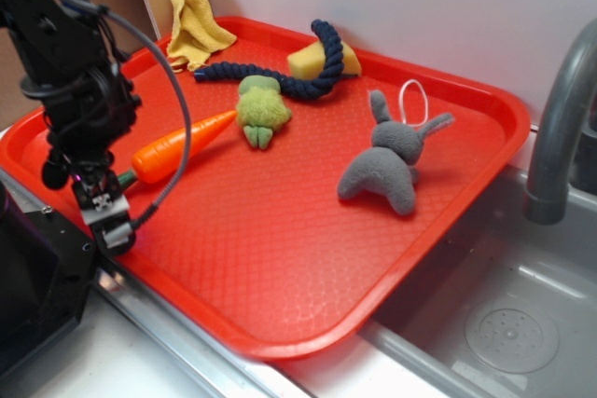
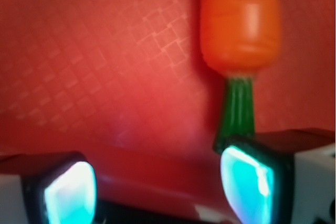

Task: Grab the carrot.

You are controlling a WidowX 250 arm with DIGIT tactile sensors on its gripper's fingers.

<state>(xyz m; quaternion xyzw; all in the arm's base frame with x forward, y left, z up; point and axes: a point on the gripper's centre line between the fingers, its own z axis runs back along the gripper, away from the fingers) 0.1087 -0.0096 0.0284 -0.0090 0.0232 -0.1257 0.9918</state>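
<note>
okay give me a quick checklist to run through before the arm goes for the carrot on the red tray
1. End effector open: ok, wide gap between fingers.
2. Carrot lying free on the tray: ok.
3. Carrot centred between fingers: not ok, wrist view shows its green stem at the right finger.
4. Carrot clear of the green plush: cannot tell, its tip looks very close.
5. Black cable clear of carrot: not ok, it crosses in front.
</note>
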